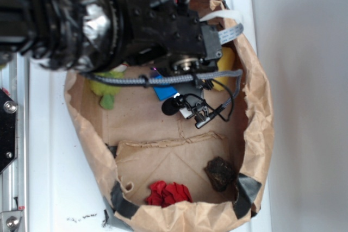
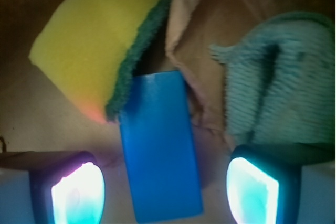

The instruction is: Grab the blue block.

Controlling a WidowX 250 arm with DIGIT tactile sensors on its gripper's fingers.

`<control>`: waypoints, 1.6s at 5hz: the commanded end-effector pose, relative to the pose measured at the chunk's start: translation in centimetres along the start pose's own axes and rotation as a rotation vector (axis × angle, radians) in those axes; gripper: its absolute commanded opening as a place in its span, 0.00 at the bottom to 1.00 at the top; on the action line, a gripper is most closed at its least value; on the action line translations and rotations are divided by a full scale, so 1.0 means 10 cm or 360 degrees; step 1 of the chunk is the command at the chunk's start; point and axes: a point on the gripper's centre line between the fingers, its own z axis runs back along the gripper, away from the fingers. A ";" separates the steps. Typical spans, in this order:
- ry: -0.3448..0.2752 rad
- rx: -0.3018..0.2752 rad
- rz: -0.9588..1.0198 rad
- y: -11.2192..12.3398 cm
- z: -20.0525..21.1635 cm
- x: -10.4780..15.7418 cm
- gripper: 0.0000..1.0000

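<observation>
**Claw open over the block**

In your wrist view the claw is spread wide, with the block lying between its fingers, touching neither. The sponge sits at 11 o'clock, its green edge against the block's far end. The cloth lies at 2 o'clock. Everything rests inside the paper bag on the white surface.

blue block mostly hidden under arm, end effector fingers cut off by frame bottom
</observation>
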 end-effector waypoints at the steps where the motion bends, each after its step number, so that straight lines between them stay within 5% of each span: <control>1: -0.0066 -0.0008 -0.0017 -0.12 -0.05 0.06 1.00; 3: -0.0085 -0.0012 -0.0054 -0.18 -0.16 0.08 0.93; 4: -0.0103 -0.0012 -0.0045 -0.17 -0.15 0.09 0.00; 7: -0.0059 -0.0140 -0.0293 -0.19 0.48 -0.04 0.00; 8: -0.0127 -0.0142 -0.0366 -0.26 0.74 -0.19 0.00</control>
